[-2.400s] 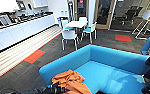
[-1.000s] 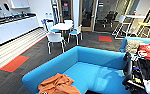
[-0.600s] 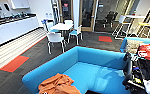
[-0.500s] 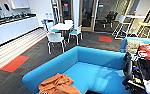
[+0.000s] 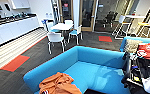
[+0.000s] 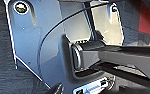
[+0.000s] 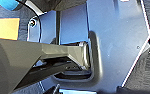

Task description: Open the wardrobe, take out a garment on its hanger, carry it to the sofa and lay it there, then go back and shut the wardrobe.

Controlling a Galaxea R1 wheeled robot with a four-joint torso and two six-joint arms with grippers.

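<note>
**Lying on the sofa: one orange garment**

You have one garment (image 5: 58,84), burnt orange and crumpled, lying on the seat of the turquoise sofa (image 5: 96,72), at the near end beside its arm. Beyond the sofa you see one white table (image 5: 61,26) with white chairs (image 5: 55,38) around it, and two red floor patches (image 5: 16,63) in the dark carpet. You cannot tell whether either gripper's jaws are open or closed.
</note>
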